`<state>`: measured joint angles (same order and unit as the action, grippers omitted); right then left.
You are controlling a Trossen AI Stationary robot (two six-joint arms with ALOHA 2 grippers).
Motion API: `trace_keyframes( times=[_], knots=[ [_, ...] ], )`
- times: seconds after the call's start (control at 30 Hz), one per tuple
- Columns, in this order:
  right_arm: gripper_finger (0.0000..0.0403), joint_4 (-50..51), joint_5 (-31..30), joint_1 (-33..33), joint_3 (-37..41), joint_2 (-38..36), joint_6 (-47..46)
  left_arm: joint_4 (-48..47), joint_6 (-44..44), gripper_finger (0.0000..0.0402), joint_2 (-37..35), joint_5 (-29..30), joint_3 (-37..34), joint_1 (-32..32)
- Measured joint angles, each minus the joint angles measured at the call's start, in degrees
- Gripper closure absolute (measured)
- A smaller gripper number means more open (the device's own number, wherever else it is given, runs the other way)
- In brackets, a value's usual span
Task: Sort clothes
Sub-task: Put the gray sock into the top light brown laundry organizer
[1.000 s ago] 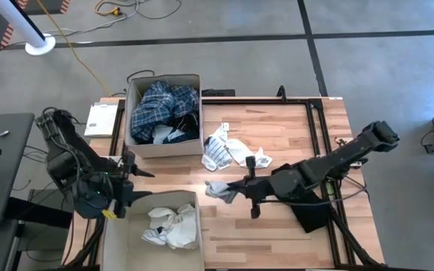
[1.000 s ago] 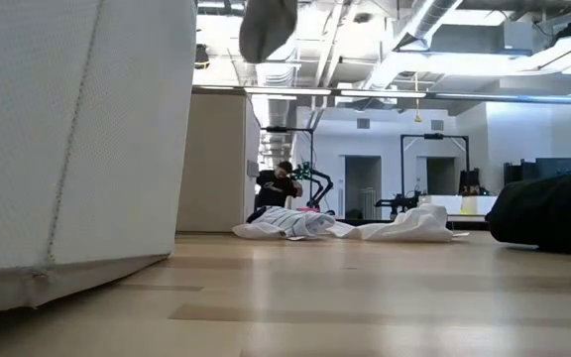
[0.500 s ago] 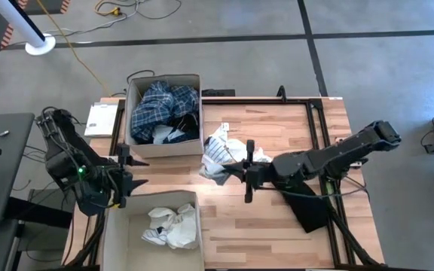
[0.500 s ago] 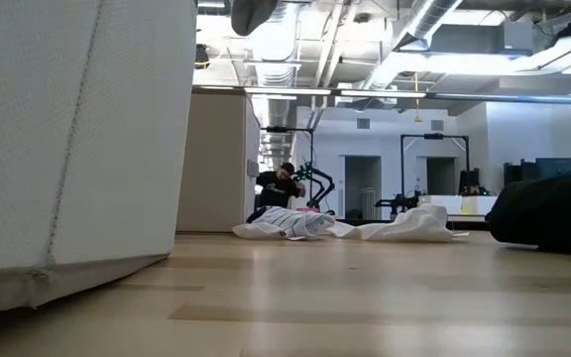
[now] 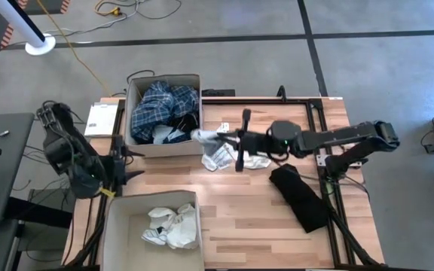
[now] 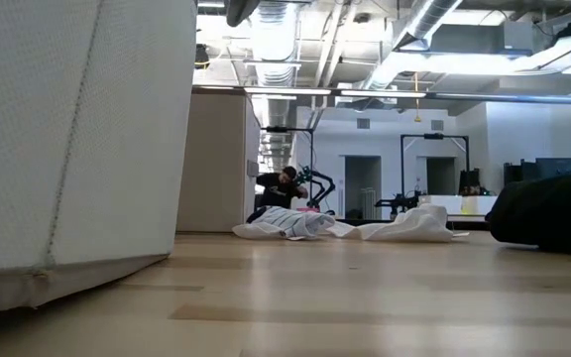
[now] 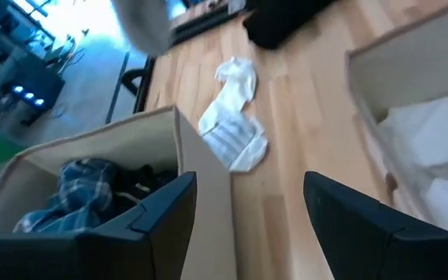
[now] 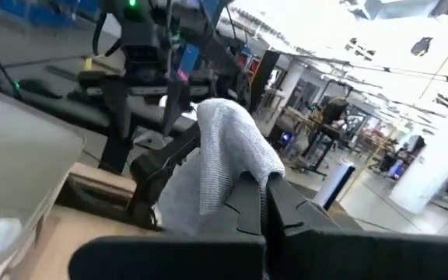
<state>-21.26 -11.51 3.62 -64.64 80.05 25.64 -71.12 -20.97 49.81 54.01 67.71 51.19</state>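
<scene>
My right gripper [image 5: 218, 137] is shut on a small grey garment [image 5: 203, 135], held in the air beside the right wall of the far cardboard box [image 5: 164, 143], which holds blue plaid and dark clothes [image 5: 164, 105]. The near box [image 5: 115, 226] holds white clothes [image 5: 173, 226]. A striped garment [image 5: 218, 156] and a white one [image 5: 258, 159] lie on the table behind the arm, and a black garment [image 5: 300, 197] lies toward the right. My left gripper [image 5: 126, 162] stands open at the table's left edge between the boxes, with nothing between its fingers. My right gripper pinches the grey garment between its two fingers, at a bunched fold [image 8: 236, 175] that drapes over the fingertips [image 8: 247, 206]. The fingers reach about level from the table's right. The garment is lifted clear of the table and sags slack beyond the fingertips.
The near box's wall [image 6: 67, 139] fills the left of the low view. A white pad [image 5: 100, 119] lies left of the far box. Bare wood [image 5: 239, 218] lies between the near box and the black garment. A dark frame [image 5: 315, 113] runs along the table's right part.
My right gripper has swung from the table's near middle toward the far edge and the far box, rising, with the grey garment carried clear of the table. My left gripper has drawn back toward the table's left edge, still open.
</scene>
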Motion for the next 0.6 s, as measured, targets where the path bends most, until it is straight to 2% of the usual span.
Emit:
trace_keyframes(
  times=[0.23, 0.47, 0.6],
  knots=[
    [0.0402, -0.4, 11.1, -8.5, -6.0, 5.3, -3.5, 10.2, 7.9, 0.0168, -7.0, -0.7, -6.0, 1.1],
    [0.0402, 1.0, 17.1, -14.1, -15.2, 14.6, -5.4, 14.3, 8.4, 0.0168, -11.0, -3.8, -9.1, 2.2],
    [0.0401, 6.5, 18.2, -16.8, -21.5, 18.9, -6.3, 16.5, 7.8, 0.0168, -11.4, -4.6, -10.4, 3.4]
  ],
)
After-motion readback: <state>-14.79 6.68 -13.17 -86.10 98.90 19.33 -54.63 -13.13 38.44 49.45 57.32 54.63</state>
